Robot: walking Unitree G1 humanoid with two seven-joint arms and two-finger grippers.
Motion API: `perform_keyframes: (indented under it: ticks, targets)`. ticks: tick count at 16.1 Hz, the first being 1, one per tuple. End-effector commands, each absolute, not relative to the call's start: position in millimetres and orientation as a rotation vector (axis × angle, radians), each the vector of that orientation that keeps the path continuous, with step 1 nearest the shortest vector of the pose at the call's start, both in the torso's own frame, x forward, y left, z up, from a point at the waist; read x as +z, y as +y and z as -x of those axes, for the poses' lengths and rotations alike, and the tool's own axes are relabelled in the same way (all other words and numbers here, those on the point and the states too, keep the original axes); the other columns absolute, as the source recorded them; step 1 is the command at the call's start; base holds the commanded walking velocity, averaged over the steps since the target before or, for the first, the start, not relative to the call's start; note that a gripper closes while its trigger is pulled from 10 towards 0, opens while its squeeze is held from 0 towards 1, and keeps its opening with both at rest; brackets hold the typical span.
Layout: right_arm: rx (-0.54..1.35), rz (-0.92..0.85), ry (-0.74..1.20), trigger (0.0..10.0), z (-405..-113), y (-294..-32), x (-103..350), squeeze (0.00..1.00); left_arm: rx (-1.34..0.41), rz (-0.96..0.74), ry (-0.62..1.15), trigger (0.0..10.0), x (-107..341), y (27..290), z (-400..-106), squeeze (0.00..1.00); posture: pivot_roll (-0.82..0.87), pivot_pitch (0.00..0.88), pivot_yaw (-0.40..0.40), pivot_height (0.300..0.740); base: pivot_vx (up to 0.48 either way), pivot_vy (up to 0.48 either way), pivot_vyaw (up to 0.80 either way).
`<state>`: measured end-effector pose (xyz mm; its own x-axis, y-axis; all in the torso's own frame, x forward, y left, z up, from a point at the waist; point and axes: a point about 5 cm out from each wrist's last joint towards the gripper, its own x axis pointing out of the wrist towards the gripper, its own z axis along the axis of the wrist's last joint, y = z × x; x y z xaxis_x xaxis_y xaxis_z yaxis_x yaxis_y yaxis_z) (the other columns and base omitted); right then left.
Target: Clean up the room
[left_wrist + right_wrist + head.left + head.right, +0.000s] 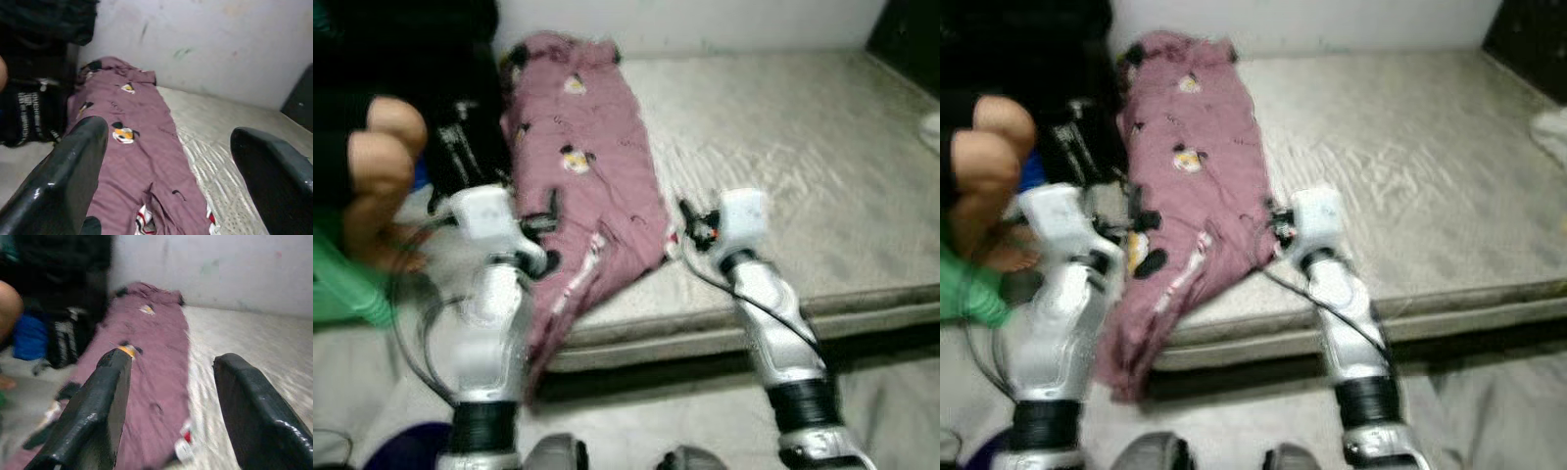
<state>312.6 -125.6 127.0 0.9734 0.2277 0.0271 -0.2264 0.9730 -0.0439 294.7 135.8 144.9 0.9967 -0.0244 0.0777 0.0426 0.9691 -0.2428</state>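
Bare mattress fills most of what's ahead: a pale grey quilted mattress (783,147) low on the floor against a white wall (220,44). The left gripper (166,166) hangs released, its two black fingers spread wide just above the near end of the blanket. The right gripper (171,401) is just as slack and empty, poised at the blanket's edge nearest the middle of the bed. Between and beyond them lies the long mauve-pink printed cotton blanket (587,166) (little cartoon patches on it), stretched along the mattress's left side, its near end spilling over the edge towards the floor. A person (372,176) sits at the far left beside dark bags (34,117). Tidying looks barely begun; nothing is lifted yet.
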Motion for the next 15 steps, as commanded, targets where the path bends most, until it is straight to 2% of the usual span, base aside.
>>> perform_keyframes:
  ticks: [1, 7, 15]
  targets:
    - [0.254, 0.041, -0.060, 10.0, -313.9, -117.1, 133.9, 0.00, -0.026, 0.231, -0.103, 10.0, 149.8, 142.4, -294.8, 0.00, 0.02, 0.000, -0.020, 0.740, 0.000, 0.000, 0.00]
    - [0.252, 0.037, -0.054, 10.0, -314.4, -117.6, 133.7, 0.00, -0.075, 0.246, -0.122, 10.0, 152.3, 138.9, -292.6, 0.00, 0.01, 0.000, -0.021, 0.740, 0.000, 0.000, 0.00]
    - [0.250, 0.033, -0.054, 10.0, -314.6, -116.6, 134.2, 0.00, -0.088, 0.247, -0.129, 10.0, 153.4, 139.2, -292.1, 0.00, 0.01, 0.000, -0.017, 0.740, 0.302, 0.000, 0.00]
